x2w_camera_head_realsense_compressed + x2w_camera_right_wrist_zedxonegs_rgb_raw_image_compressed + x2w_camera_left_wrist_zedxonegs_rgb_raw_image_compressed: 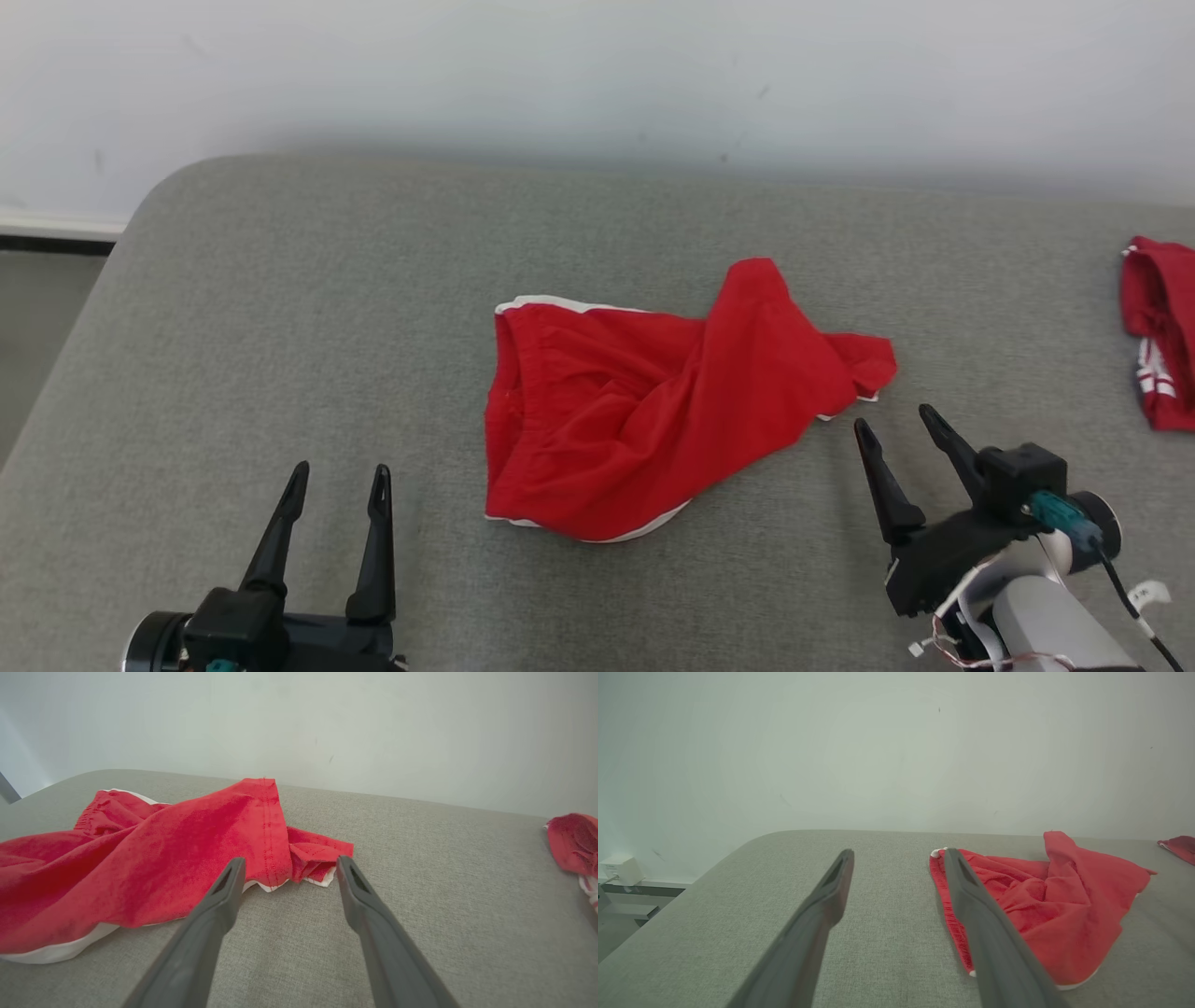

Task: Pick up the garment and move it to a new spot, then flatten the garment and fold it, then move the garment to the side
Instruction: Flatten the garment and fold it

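Note:
The garment [644, 420] is a pair of red shorts with white trim, lying crumpled in the middle of the grey padded table [280, 308]. One leg is folded over toward the right. My left gripper [339, 474] stands open near the table's front, to the left of the shorts and apart from them. My right gripper [894, 417] is open too, its fingertips just short of the shorts' right corner. In the left wrist view the garment [1041, 905] lies right of my open left gripper [899, 854]. In the right wrist view my open right gripper [289, 861] points at the garment's hem [187, 854].
A second red piece of clothing with white stripes [1160, 331] lies at the table's right edge, also in the right wrist view [572, 842]. A pale wall [597, 75] stands behind the table. The table's rounded left corner drops off to the floor [37, 327].

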Motion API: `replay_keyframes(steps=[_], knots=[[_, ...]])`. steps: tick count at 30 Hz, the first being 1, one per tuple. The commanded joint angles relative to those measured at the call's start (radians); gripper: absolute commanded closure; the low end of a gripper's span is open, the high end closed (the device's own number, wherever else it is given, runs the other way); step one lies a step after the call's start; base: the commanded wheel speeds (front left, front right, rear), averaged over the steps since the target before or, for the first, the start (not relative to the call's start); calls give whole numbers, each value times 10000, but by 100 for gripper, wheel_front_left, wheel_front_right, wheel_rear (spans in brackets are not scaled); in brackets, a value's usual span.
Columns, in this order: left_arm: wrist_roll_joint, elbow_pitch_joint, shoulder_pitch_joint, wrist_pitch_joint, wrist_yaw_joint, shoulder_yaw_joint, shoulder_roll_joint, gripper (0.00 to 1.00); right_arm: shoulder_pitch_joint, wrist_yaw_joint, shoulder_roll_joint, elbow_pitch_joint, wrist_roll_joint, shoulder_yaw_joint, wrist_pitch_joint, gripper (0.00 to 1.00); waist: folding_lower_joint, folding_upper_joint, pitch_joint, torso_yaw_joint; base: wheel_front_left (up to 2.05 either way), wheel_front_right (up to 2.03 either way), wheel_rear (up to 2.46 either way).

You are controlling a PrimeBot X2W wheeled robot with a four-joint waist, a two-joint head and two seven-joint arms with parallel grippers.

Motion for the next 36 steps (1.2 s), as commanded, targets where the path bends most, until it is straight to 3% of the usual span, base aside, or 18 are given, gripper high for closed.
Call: replay_keyframes(steps=[1, 13, 14, 16, 23, 36], knots=[[-111, 59, -170, -28, -60, -50, -34, 0, -301, -34, -10, 328, 83, 169, 1, 0, -1, 0, 313, 380, 0, 0, 0], [-244, 290, -663, -28, -56, -387, -112, 0, -2210, -34, 68, 3341, 808, 1087, -148, 0, -1, 0, 819, 1082, 0, 0, 0], [-253, 301, -691, -28, -57, -411, -118, 0, -2318, -34, 65, 3517, 892, 1129, -173, 28, -1, 0, 845, 1113, 0, 0, 0], [-257, 325, -706, -28, -56, -444, -124, 0, -2481, -34, 103, 3823, 1044, 1238, -192, 98, -1, 0, 874, 1141, 0, 0, 0], [-230, 434, -575, -27, -58, -364, -133, 0, -2333, -34, 94, 3631, 1368, 1593, -280, 100, -1, 0, 714, 971, 0, 0, 0], [-181, 519, -2, -27, -49, -231, -130, 0, 384, -34, -338, 66, 1551, 1078, -265, 100, -1, 0, 68, -100, 0, 0, 0]])
